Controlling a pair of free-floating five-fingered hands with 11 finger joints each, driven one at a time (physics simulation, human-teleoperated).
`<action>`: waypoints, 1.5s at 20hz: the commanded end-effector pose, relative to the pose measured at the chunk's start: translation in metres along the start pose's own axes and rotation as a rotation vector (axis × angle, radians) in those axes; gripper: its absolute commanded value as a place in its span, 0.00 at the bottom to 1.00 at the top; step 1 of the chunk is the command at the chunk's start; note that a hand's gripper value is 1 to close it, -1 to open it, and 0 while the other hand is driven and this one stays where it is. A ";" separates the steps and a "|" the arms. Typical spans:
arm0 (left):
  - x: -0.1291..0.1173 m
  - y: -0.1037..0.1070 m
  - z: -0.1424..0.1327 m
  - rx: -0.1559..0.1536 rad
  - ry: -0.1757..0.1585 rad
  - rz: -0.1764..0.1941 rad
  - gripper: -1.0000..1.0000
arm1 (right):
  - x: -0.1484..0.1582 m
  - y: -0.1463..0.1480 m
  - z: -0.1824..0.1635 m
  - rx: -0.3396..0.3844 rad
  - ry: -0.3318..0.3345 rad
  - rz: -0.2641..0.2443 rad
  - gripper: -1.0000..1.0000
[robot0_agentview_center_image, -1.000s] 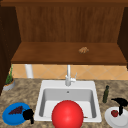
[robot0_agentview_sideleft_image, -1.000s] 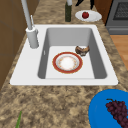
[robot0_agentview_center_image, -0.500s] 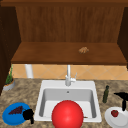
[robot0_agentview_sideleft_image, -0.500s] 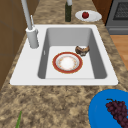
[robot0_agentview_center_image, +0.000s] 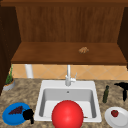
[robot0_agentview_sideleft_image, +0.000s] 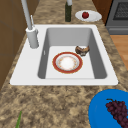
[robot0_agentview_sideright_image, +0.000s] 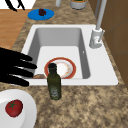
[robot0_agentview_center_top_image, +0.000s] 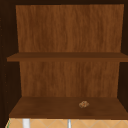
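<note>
Right hand (robot0_agentview_center_image: 123, 87): hovers above the counter at the right of the sink, beyond the green bottle in the front view; in the right side view (robot0_agentview_sideright_image: 13, 67) its fingers lie straight and spread apart, holding nothing, and reach toward the basin over the sink's near corner.
Left hand (robot0_agentview_center_image: 28, 114): hangs at the right edge of the blue plate, low at the front of the counter; whether its fingers are apart or curled I cannot tell.
Green bottle (robot0_agentview_sideright_image: 54, 82): stands upright on the counter just beside the sink's rim, between the right hand and the basin.
White plate (robot0_agentview_sideright_image: 28, 105): lies on the counter near the bottle, below the right hand, with a red tomato (robot0_agentview_sideright_image: 14, 108) on it.
Blue plate (robot0_agentview_center_image: 10, 117): on the counter left of the sink, carrying a bunch of dark grapes (robot0_agentview_center_image: 16, 110).
Sink (robot0_agentview_sideleft_image: 22, 72): white, with a red-rimmed dish (robot0_agentview_sideleft_image: 67, 62) flat on its floor and a small brown piece (robot0_agentview_sideleft_image: 82, 50) touching the dish's edge.
Faucet (robot0_agentview_center_image: 68, 76): upright at the back rim of the sink.
Shelf (robot0_agentview_center_top_image: 50, 110): wooden, above the sink, bearing a small tan lump (robot0_agentview_center_top_image: 84, 104).
Potted plant (robot0_agentview_center_image: 9, 81): far left on the counter.
</note>
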 end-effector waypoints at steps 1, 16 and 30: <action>0.000 0.000 0.000 0.000 0.000 0.000 0.50 | 0.003 -0.030 -0.002 0.030 0.028 0.015 0.00; 0.000 0.000 0.000 0.000 0.000 0.000 0.50 | 0.059 -0.058 -0.045 0.283 0.115 0.043 0.00; 0.000 0.000 0.000 0.000 0.000 0.000 0.50 | 0.118 -0.067 -0.067 0.426 0.158 0.058 0.00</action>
